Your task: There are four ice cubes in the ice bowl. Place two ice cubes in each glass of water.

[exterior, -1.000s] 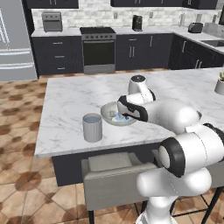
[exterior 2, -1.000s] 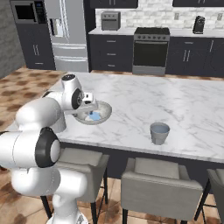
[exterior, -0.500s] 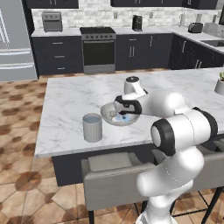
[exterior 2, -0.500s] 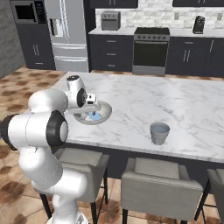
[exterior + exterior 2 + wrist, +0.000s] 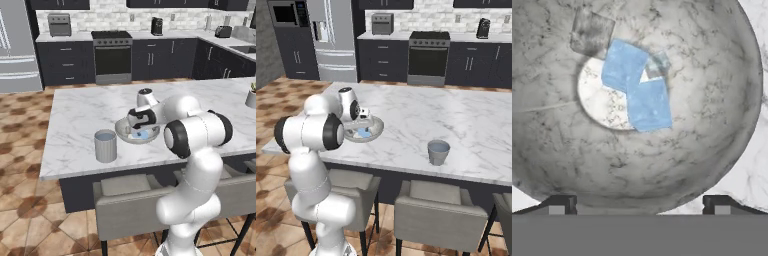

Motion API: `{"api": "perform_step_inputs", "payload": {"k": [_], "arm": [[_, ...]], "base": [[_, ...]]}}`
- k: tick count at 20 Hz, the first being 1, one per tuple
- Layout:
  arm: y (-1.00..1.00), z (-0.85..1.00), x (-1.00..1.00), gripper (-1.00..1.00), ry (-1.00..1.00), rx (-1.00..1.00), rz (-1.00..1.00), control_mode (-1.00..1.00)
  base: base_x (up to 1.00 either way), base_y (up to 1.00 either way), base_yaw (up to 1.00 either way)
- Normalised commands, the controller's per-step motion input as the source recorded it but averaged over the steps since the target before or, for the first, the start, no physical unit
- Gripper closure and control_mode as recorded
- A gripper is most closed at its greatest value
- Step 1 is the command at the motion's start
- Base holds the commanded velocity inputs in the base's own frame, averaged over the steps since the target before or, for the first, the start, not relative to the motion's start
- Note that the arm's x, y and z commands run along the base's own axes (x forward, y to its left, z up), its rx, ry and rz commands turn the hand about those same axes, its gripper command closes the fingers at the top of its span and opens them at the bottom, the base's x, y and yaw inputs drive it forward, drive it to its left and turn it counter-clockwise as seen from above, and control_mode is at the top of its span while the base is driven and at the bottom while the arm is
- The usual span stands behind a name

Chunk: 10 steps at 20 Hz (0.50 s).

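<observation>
Nearest the cameras, grey padded stools (image 5: 434,206) stand along the front edge of the island counter (image 5: 456,115), whose top is white marble with grey veining.

The gripper (image 5: 138,131) is lowered over the ice bowl (image 5: 125,134). In the hand view the two dark fingertips (image 5: 559,203) sit wide apart at the bowl's near rim, with nothing between them: the jaws are spread and hold nothing.

The ice bowl (image 5: 722,100) rests on the counter. Two pale-blue ice cubes (image 5: 637,85) lie touching at its flat centre. Two fainter, greyish, near-transparent squares beside them are hard to make out; whether they are further cubes cannot be determined.

One glass of water (image 5: 105,146) stands near the bowl, on its left in the left base view. A second glass of water (image 5: 438,152) stands well apart, toward the counter's right.

The arm partly hides the bowl in both base views.

Beyond the island: terracotta tile floor, dark cabinets, an oven (image 5: 428,57) and a steel refrigerator (image 5: 330,35).
</observation>
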Motion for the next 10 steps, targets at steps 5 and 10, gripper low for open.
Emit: {"api": "perform_step_inputs", "payload": {"k": [5, 10], "arm": [[-0.02, -0.33, 0.36, -1.0, 0.09, -0.1, 0.04, -1.0], [0.0, -0.32, 0.23, -1.0, 0.05, -0.04, 0.0, -1.0]], "base": [[0.0, 0.0, 0.0], [0.0, 0.0, 0.0]]}}
